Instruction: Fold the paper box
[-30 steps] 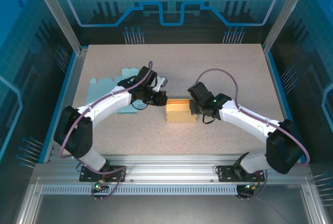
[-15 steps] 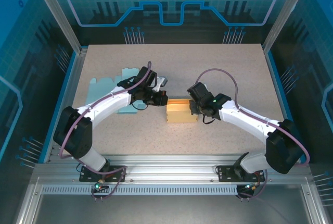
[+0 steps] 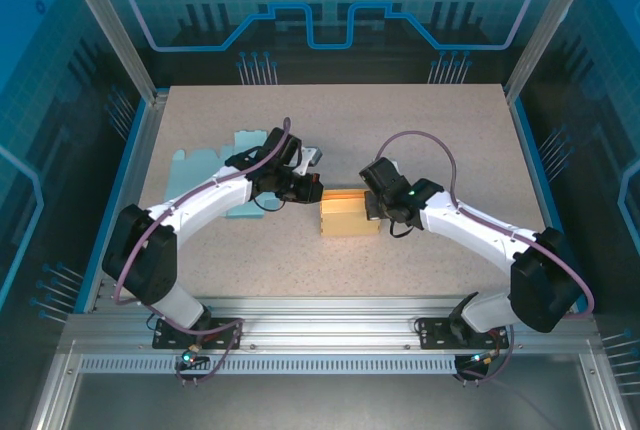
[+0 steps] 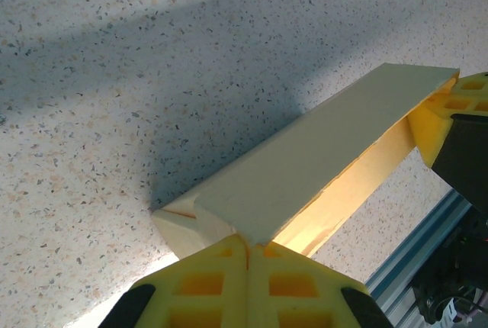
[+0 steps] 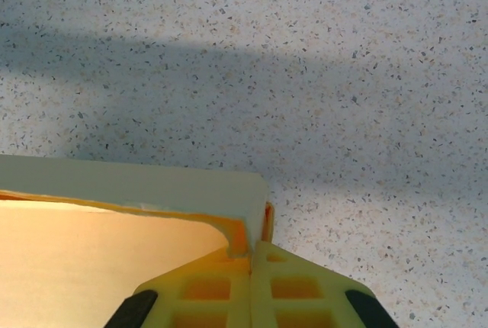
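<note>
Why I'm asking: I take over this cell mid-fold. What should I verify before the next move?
1. Left pincer shut on one end of the paper box: ok.
2. Right pincer shut on the opposite end wall: ok.
3. The two pincers apart from each other: ok.
4. Blue sheet lying apart from the box: ok.
5. Box bottom resting flat on the table: cannot tell.
</note>
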